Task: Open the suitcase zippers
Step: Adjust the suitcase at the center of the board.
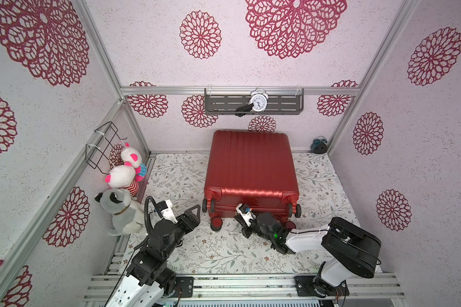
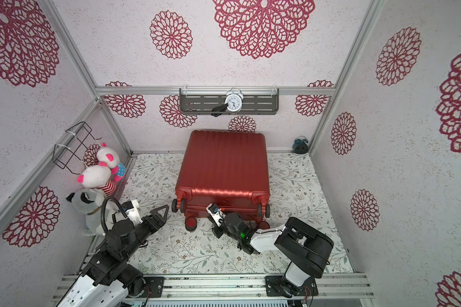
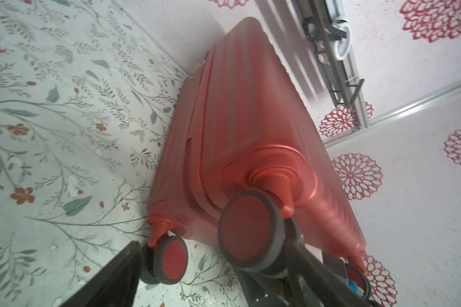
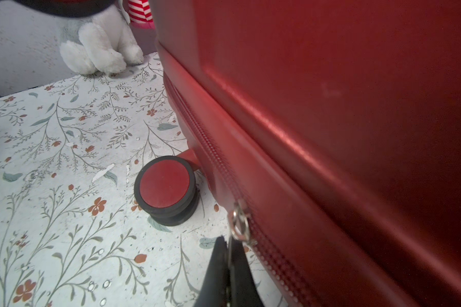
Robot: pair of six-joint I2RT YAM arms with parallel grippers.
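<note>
The red ribbed suitcase (image 1: pixel 250 164) (image 2: pixel 224 164) lies flat on the floral table, its wheels toward me. My right gripper (image 4: pixel 228 263) (image 1: pixel 240 220) is at the wheel-end face, shut on the zipper pull just below the pull's metal ring (image 4: pixel 238 223). The dark red zipper track (image 4: pixel 213 156) runs along the seam between the two shell halves. My left gripper (image 3: pixel 210 268) (image 1: pixel 197 218) stands open at the suitcase's left front corner. It holds nothing. Two red-and-black wheels (image 3: pixel 250 231) (image 3: pixel 171 260) sit just ahead of its fingers.
Plush toys (image 1: pixel 123 210) lean against the left wall beside my left arm, under a black wire basket (image 1: pixel 104 143). A grey shelf with a white alarm clock (image 1: pixel 257 102) hangs on the back wall. A small dark clock (image 1: pixel 319 144) sits in the back right corner.
</note>
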